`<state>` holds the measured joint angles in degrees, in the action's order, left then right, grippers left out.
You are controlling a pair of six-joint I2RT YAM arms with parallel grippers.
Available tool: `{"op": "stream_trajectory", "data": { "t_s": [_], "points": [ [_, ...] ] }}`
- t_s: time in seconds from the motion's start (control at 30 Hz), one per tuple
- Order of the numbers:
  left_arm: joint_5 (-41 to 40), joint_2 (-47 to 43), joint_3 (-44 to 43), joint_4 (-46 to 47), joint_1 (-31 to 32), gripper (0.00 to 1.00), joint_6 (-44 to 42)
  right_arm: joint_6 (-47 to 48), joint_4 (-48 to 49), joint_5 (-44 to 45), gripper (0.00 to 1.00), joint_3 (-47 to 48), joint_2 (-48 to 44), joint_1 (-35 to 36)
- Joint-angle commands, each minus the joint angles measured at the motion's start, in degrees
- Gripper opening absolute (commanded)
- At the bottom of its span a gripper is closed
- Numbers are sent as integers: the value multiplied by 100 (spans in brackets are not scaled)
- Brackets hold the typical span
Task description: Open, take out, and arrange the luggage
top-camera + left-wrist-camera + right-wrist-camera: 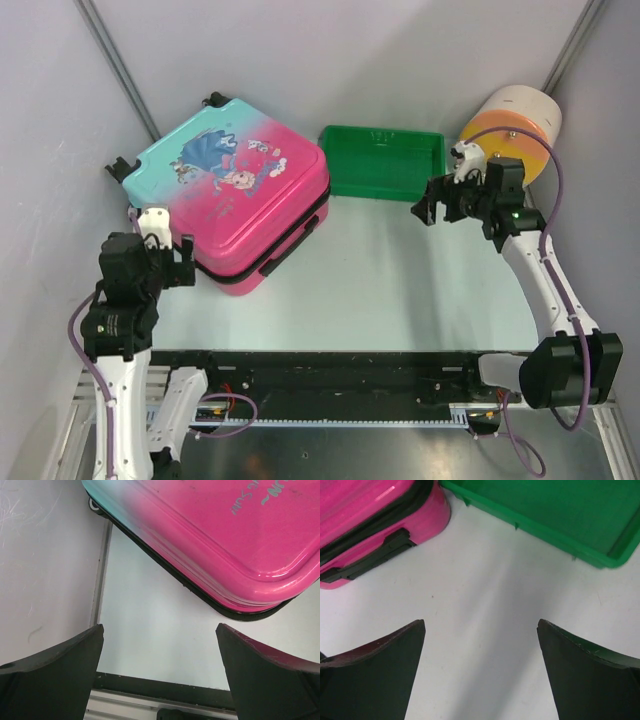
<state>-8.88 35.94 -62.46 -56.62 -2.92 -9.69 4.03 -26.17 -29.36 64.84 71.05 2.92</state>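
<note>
The luggage lies flat and closed at the back left of the table, a pink-to-teal hard shell with cartoon prints and black wheels at its far corners. In the left wrist view its pink edge fills the upper right; the right wrist view catches its pink corner with the black zipper band. My left gripper hangs open just off the suitcase's near left corner, nothing between its fingers. My right gripper is open over bare table right of the suitcase, also empty.
A green plastic tray sits at the back centre, right beside the suitcase; its rim is close ahead of the right gripper. A white-and-orange cylinder lies behind the right arm. Grey walls enclose the left, back and right.
</note>
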Motion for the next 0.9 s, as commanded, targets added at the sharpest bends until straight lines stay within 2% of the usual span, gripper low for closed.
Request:
{"op": "stream_trajectory", "data": {
  "t_s": [0.0, 0.13, 0.23, 0.4, 0.53, 0.6, 0.7, 0.87],
  "points": [
    [132, 360, -451, 37, -51, 100, 151, 18, 955, 702, 100, 274, 277, 577],
    [737, 755, -898, 37, -51, 100, 547, 19, 1639, 1213, 100, 678, 831, 982],
    [836, 1116, -1276, 46, -51, 100, 828, 19, 2237, 1539, 100, 1090, 1384, 1263],
    [1924, 1590, -1647, 46, -489, 100, 1320, -209, 2994, 1776, 100, 1978, 2412, 1527],
    [2943, 1775, -1691, 63, -1358, 100, 1637, -780, 2715, 1890, 100, 3339, 3824, 1606],
    [3286, 1811, -1665, 98, -1527, 100, 1743, -773, 2871, 1856, 100, 3737, 4144, 1650],
    [3384, 1776, -1594, 213, -1659, 100, 1760, -544, 3022, 2013, 100, 4273, 4803, 1879],
    [3604, 1732, -1436, 257, -1905, 100, 1821, -676, 3241, 1865, 100, 4932, 5751, 2063]
  ]
}}
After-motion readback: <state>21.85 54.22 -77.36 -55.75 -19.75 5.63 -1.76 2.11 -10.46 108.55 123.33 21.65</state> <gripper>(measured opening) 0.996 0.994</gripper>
